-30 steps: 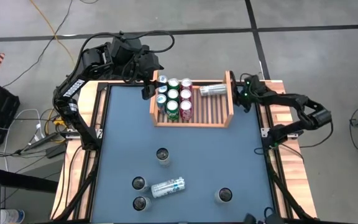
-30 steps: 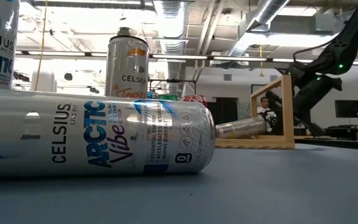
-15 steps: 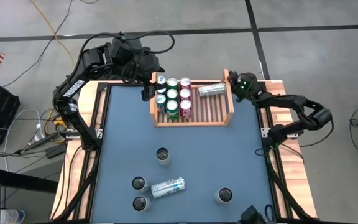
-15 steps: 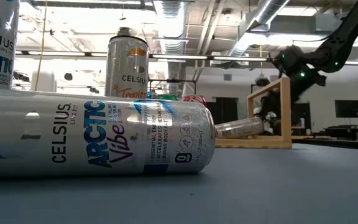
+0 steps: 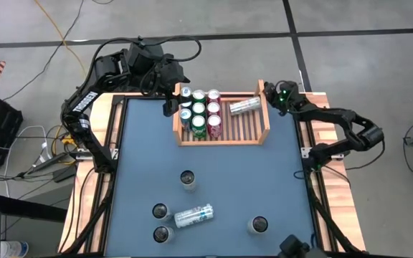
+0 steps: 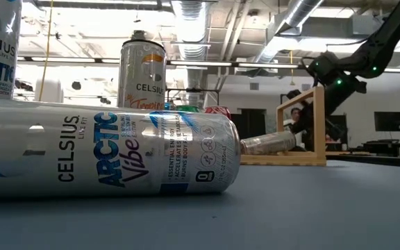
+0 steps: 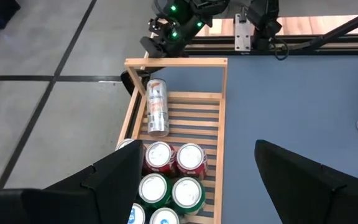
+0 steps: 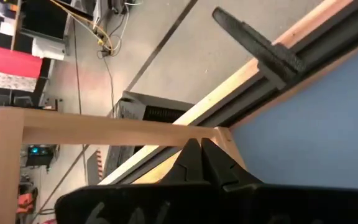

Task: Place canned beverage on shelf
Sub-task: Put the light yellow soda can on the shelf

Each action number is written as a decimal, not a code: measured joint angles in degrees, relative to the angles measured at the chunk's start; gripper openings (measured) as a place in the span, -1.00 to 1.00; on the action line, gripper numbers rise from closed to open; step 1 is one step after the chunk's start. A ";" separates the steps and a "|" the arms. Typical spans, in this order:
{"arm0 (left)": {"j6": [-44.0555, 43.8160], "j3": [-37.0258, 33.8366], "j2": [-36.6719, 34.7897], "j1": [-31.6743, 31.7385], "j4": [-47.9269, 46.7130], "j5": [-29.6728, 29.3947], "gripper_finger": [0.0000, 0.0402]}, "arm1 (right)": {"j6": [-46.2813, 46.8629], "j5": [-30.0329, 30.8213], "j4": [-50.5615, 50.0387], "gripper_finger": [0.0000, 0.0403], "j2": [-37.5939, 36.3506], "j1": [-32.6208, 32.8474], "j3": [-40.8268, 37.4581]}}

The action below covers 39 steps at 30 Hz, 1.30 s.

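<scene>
- shelf sits at the far edge of the table, mid-width
- toppled silver can lies on its slats at the far right corner; upright cans fill the left side
- right gripper pinched closed, empty, at the shelf's far right corner
- left gripper spread wide, empty, above the shelf's left end
- more cans along the near edge

The shelf sits at the far middle of the counter. In its left part stand upright cans in rows; a lone can lies on its side in the far right corner. Nearer, four cans stand upright around a toppled can. The left gripper is just beyond the shelf's left board, the right gripper at its far right corner.
</scene>
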 joint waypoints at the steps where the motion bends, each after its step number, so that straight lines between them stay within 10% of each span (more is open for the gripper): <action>1: 0.02 0.00 0.00 0.00 0.00 0.00 0.47 | -0.56 -0.02 -0.06 -1.00 0.02 -0.53 0.00; 22: -2.02 -6.18 0.60 0.72 14.99 0.10 0.47 | 1.31 -0.39 3.50 -1.00 -7.88 -0.03 1.07; 39: -5.89 -4.67 29.09 5.05 37.43 3.92 0.47 | -20.04 3.25 -26.21 -1.00 -29.95 0.82 13.81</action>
